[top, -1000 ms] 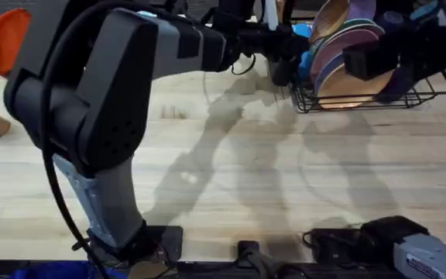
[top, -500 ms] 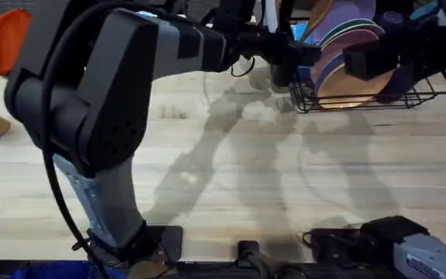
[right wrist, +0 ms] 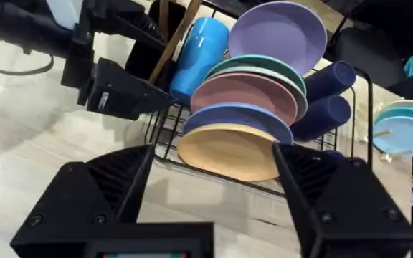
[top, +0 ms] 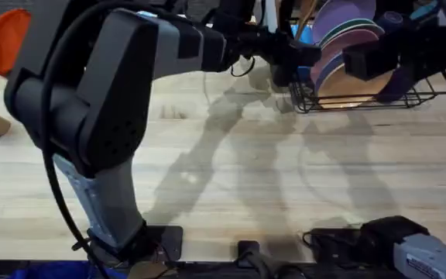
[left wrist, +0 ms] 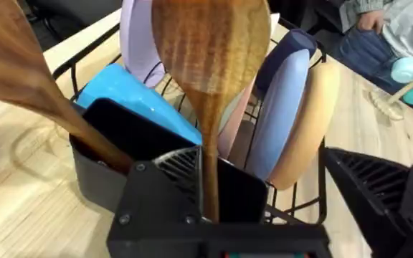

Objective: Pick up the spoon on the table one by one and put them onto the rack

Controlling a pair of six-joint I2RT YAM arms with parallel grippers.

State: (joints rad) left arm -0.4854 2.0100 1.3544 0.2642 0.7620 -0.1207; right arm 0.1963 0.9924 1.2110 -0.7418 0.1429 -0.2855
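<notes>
— Where's your left gripper (left wrist: 214,208)?
— At the rack (top: 362,99), open around a spoon's handle, bowl up, right above the black holder (left wrist: 120,143).
— The other spoon (left wrist: 27,79)?
— You can see it leaning in that holder, beside a blue cup (left wrist: 145,107).
— Your right gripper (right wrist: 206,186)?
— Spread wide, holding nothing, over the table (top: 231,170) before the plates (right wrist: 242,122).

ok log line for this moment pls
left gripper: open around spoon, over rack holder | right gripper: open, facing plates | second spoon: in holder
</notes>
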